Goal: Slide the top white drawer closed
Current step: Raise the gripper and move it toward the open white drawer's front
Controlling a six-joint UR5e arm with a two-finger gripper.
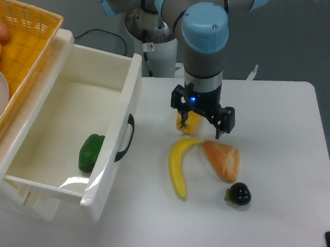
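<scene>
The deep glossy white plastic top drawer (67,133) stands pulled out at the picture's left, its curved black handle (126,137) facing the robot's black two-finger claw (202,122). The claw hangs to the picture's right of that front, apart from it, over a small yellow fruit (188,123) on the white surface (281,167) — released, not clenched. Closing likely means pushing the front leftward, along the drawer's long axis.
</scene>
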